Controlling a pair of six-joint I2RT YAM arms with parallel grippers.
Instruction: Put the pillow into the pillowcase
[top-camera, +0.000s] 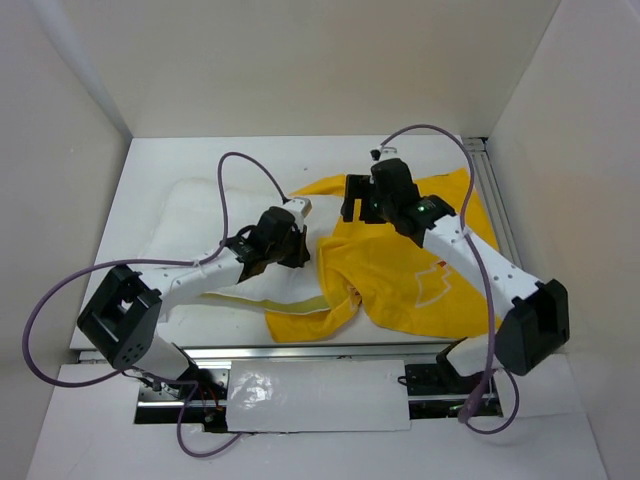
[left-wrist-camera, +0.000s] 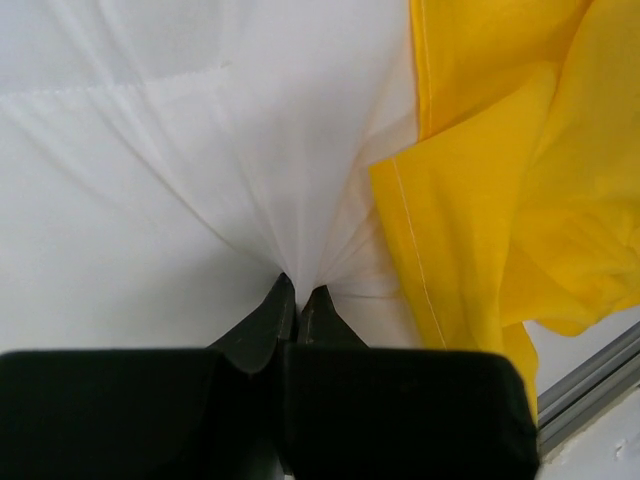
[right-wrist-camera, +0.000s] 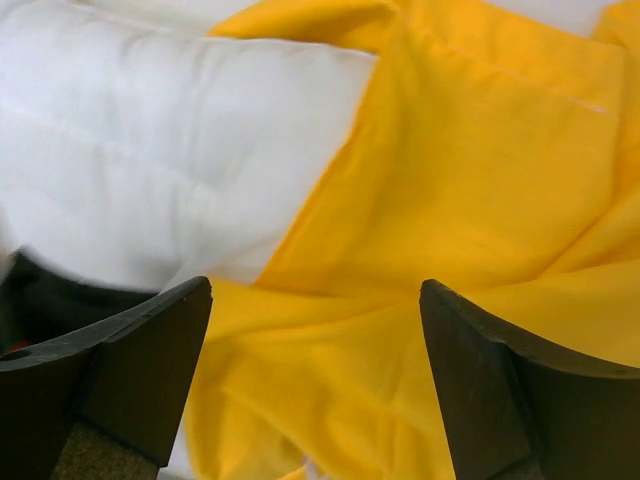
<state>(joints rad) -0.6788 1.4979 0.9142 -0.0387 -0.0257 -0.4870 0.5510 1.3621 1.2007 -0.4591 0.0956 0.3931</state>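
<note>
The white pillow (top-camera: 190, 215) lies on the left of the table. Its right edge meets the crumpled yellow pillowcase (top-camera: 400, 290) at centre right. My left gripper (top-camera: 296, 246) sits at that edge. In the left wrist view it (left-wrist-camera: 300, 292) is shut on a pinch of the pillow (left-wrist-camera: 200, 150), whose cloth fans out in folds, with the pillowcase (left-wrist-camera: 490, 200) just to the right. My right gripper (top-camera: 358, 208) is over the far part of the pillowcase. In the right wrist view it (right-wrist-camera: 315, 305) is open and empty above the pillowcase (right-wrist-camera: 470, 190), beside the pillow (right-wrist-camera: 150, 130).
The white table (top-camera: 400, 150) is boxed in by pale walls at the left, back and right. A metal rail (top-camera: 300, 352) runs along the near edge, with a white panel (top-camera: 320, 395) in front. Cables loop above both arms.
</note>
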